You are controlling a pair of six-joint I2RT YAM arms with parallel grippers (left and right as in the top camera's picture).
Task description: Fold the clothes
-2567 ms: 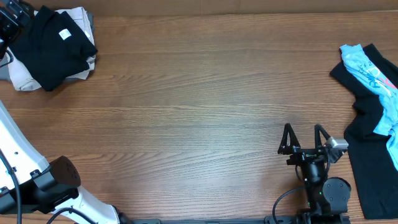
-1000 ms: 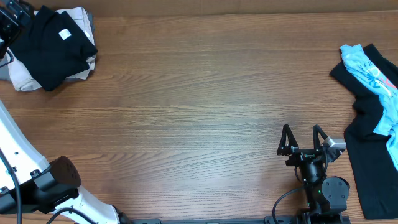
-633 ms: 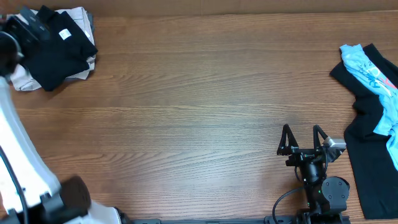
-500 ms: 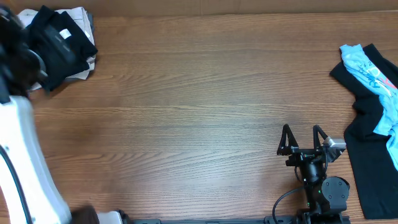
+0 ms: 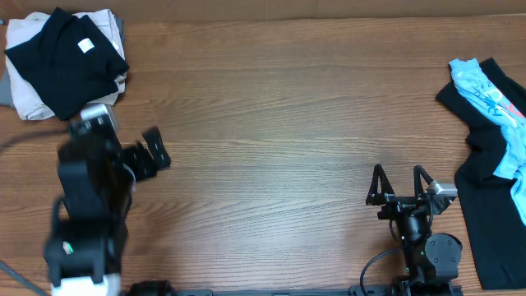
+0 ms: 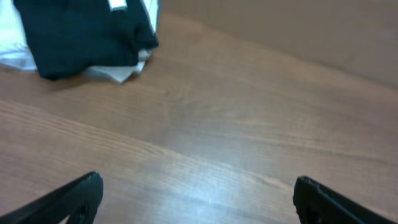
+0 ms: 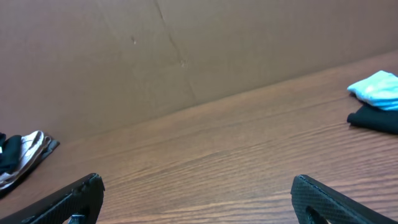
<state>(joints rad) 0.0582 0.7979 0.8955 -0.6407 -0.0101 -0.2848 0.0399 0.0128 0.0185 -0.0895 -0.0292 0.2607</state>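
A folded black garment [image 5: 66, 70] with a small white label [image 5: 85, 46] lies on a cream garment [image 5: 26, 105] at the table's far left corner. Both show in the left wrist view, the black garment [image 6: 81, 31] above the cream one [image 6: 118, 71]. My left gripper [image 5: 150, 156] is open and empty over bare wood, right of and nearer than that stack [image 6: 196, 193]. A light-blue printed garment [image 5: 493, 94] lies across a spread black garment [image 5: 493, 222] at the right edge. My right gripper [image 5: 401, 185] is open and empty, left of them [image 7: 198, 196].
The wooden table [image 5: 279, 123] runs between the two piles. A brown wall [image 7: 186, 50] stands behind its far edge. The right wrist view shows the blue garment [image 7: 379, 87] far right and the stack [image 7: 18, 155] far left.
My left arm has pulled away from the stack at the far left corner and swung toward the front, its gripper now over bare wood. The right arm has not moved.
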